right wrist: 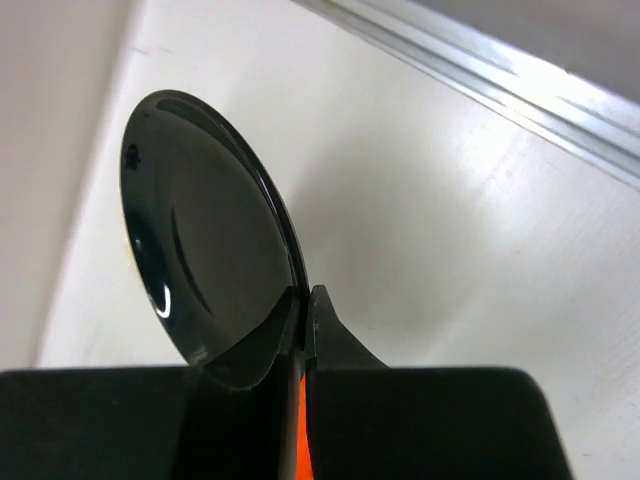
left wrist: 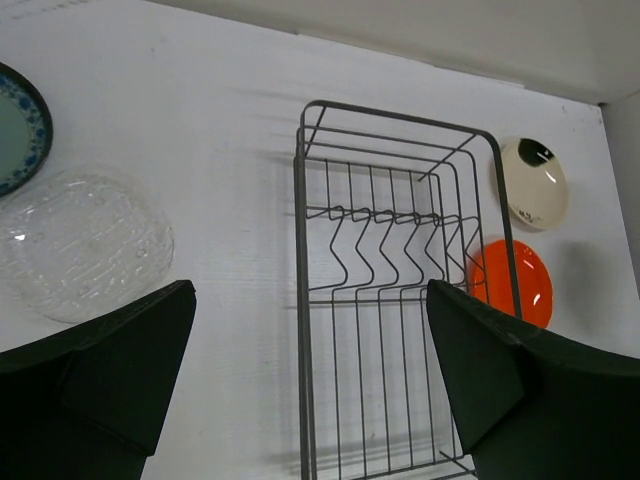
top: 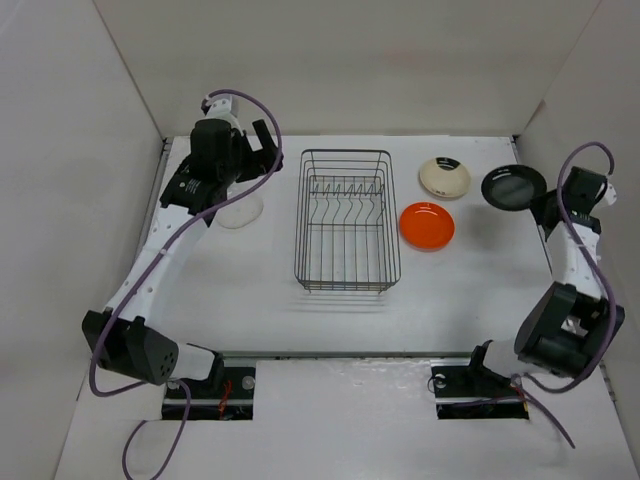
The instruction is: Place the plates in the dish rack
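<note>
Pinching black plate [right wrist: 205, 235] edge: right tool [right wrist: 304, 303].

Your path into dish rack [top: 346, 215] open from above; orange plate [top: 427, 225] close at right; bench [top: 330, 320] free in front.

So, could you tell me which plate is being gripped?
The black plate, rim clamped in the right gripper; the orange plate and cream plate lie free.

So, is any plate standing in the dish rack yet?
No, the dish rack holds nothing between its wires; the orange plate and the cream plate lie outside it, to its right.
</note>
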Available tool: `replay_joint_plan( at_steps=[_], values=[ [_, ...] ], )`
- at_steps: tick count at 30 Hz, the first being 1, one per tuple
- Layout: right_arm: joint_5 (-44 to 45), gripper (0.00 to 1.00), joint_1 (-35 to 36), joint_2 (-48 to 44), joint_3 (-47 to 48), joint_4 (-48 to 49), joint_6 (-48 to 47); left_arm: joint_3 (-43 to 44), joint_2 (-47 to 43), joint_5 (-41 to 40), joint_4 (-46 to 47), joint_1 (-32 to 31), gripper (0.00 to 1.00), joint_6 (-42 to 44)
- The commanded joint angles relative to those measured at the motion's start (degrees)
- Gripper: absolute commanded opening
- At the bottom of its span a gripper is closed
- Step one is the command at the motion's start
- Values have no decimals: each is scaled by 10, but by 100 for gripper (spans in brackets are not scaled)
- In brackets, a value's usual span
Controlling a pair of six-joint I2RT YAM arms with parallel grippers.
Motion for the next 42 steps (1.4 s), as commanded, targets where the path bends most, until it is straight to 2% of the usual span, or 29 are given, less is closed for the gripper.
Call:
replay_joint_plan(
  at_steps=[1,5,6,9,14,18,23,25,28,31,32,34,36,42],
  values=[
    [-4,0,18,-79,-10,57,11,30,13,58,34,1,100,-3],
    [-15,0,85,-101,6,78,-51,25,37,166,84,7,100,-9],
    [-47,0,102,-101,6,89,-69,18,46,234,121,7,100,-15],
    [-101,0,176,-77,37,116,-131,18,61,314,169,-10,100,-32],
    [-269,0,261,-59,48,183,-145,39,103,334,198,-46,100,-27],
    [-279,0,340,-54,80,206,-166,31,126,350,211,-52,99,-34],
    [-315,0,380,-26,80,263,-132,17,140,355,218,-57,86,-46],
    [-333,0,396,-20,80,279,-126,11,140,348,218,-63,86,-46],
    [-346,0,411,-8,93,279,-119,5,140,342,218,-63,71,-40],
    [-352,0,416,-2,93,287,-119,5,140,356,230,-63,43,-40],
    [-352,0,421,-2,93,287,-119,5,140,362,239,-63,24,-46],
    [-359,0,421,-2,98,294,-112,5,140,388,251,-63,10,-46],
    [-367,0,421,-2,98,303,-106,5,140,400,251,-63,0,-51],
    [-373,0,427,-2,93,316,-101,-5,133,407,262,-63,0,-51]
  ],
)
